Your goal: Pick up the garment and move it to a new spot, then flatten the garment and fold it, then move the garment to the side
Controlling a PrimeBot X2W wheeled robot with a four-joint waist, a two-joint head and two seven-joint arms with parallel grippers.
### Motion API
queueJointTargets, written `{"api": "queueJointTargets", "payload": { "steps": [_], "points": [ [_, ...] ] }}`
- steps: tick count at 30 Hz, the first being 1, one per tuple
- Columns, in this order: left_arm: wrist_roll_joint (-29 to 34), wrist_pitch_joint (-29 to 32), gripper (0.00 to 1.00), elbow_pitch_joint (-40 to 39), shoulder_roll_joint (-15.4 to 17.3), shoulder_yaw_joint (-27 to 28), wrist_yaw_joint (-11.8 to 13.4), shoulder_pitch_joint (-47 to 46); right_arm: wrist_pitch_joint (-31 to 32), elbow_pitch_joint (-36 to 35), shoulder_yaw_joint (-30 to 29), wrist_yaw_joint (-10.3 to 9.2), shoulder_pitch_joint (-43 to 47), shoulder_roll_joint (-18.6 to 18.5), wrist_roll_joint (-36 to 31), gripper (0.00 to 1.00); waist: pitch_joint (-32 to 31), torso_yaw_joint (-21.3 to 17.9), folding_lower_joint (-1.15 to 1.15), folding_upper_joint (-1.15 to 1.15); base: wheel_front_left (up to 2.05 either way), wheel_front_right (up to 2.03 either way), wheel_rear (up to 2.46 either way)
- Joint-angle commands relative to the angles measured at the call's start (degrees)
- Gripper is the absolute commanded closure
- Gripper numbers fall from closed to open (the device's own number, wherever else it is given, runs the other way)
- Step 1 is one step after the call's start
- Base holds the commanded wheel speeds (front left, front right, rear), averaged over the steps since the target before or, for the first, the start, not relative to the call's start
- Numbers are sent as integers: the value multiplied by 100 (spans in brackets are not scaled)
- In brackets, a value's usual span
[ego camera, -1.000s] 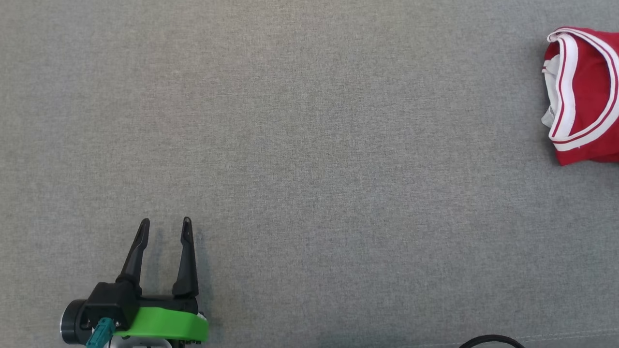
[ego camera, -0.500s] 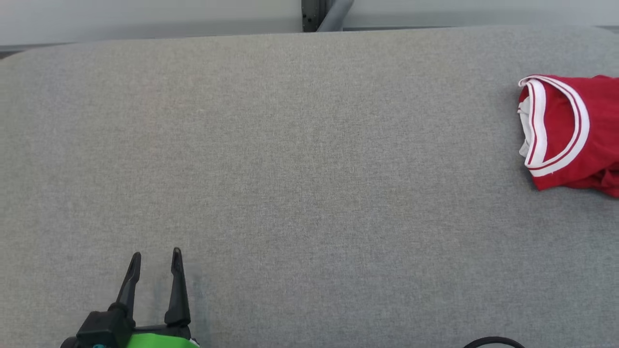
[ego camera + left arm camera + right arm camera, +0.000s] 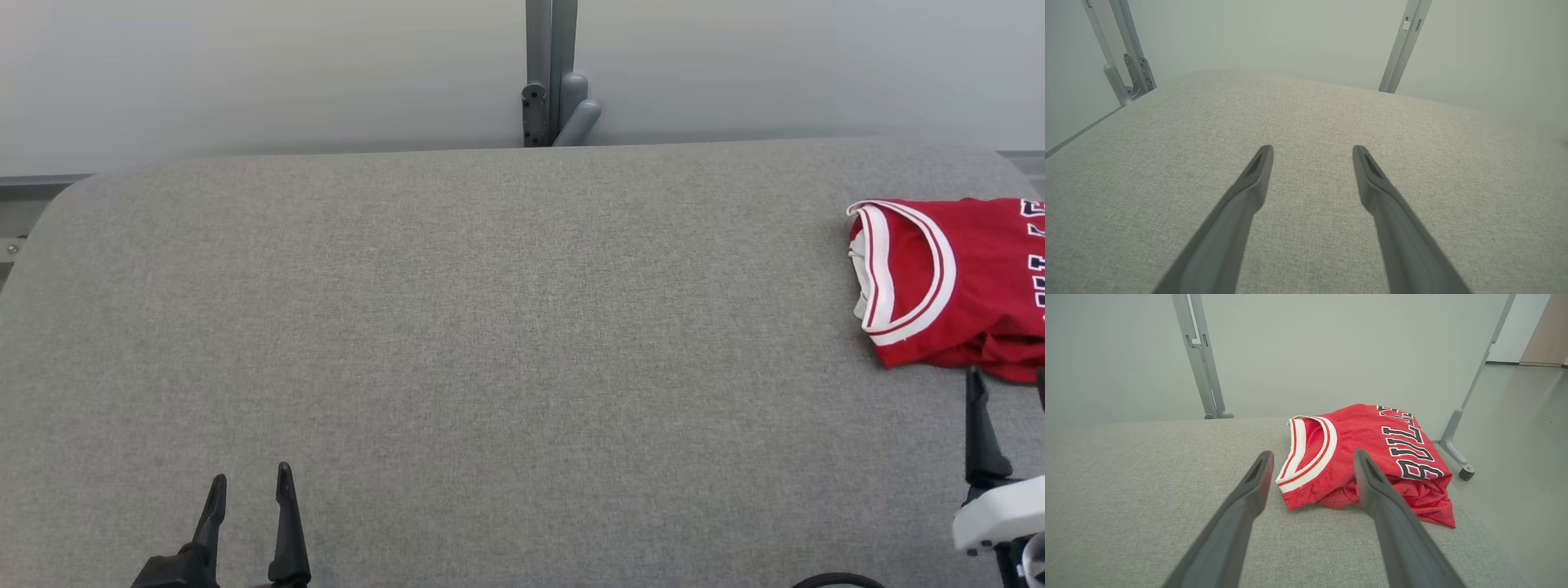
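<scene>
1. Overhead, from the head: shows jersey (image 3: 939,286), red with white-striped trim (image 3: 875,269), lying bunched on pad (image 3: 490,327) at far right, cut by frame edge. Puts left claw (image 3: 251,474) at lower left, fingers (image 3: 286,523) apart, empty, over bare pad, well apart from jersey. Puts right claw (image 3: 1007,377) at lower right, one finger whole, other clipped by frame, tip just beside jersey's near hem; cannot tell whether touching. Takes in pad's rounded far corners and post (image 3: 551,73) behind, against pale wall (image 3: 245,73).
2. From left wrist: looks along fingers (image 3: 1241,204) spread wide, gripping nothing, above plain pad. Adds two posts (image 3: 1404,45) beyond pad's far edge, one toward each side of frame.
3. From right wrist: gives what other views lack: black, white-edged lettering (image 3: 1408,449) across jersey, running sideways; neck opening turned toward camera; loose folds tucked under near edge. Frames trim between fingers (image 3: 1237,514) held wide, clamped on nothing; one finger overlaps cloth in picture, contact not clear. Sets jersey at pad's right end, with floor (image 3: 1515,416) and castor (image 3: 1466,472) beyond.
</scene>
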Motion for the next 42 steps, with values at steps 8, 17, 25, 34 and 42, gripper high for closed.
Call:
{"api": "queueJointTargets", "payload": {
  "steps": [8,17,25,34,42],
  "points": [
    [152,-15,0,313,16,42,-25,-160,-37,-552,-137,-9,676,748,-1053,0,-155,66,0,1,0,0,0],
    [228,-15,0,459,16,95,-233,-274,-38,-816,153,-9,839,1033,-1580,0,-205,46,0,1,0,0,0],
    [217,-15,0,543,16,143,-362,-292,-38,-841,113,-9,726,1133,-1677,0,-229,84,0,1,0,0,0],
    [201,-15,0,545,16,149,-445,-220,-38,-723,95,-9,685,1197,-1680,0,-228,135,0,1,0,0,0],
    [221,-15,0,502,16,183,-455,-221,-38,-650,162,-9,686,1237,-1639,0,-217,141,0,1,0,0,0]
  ]
}}
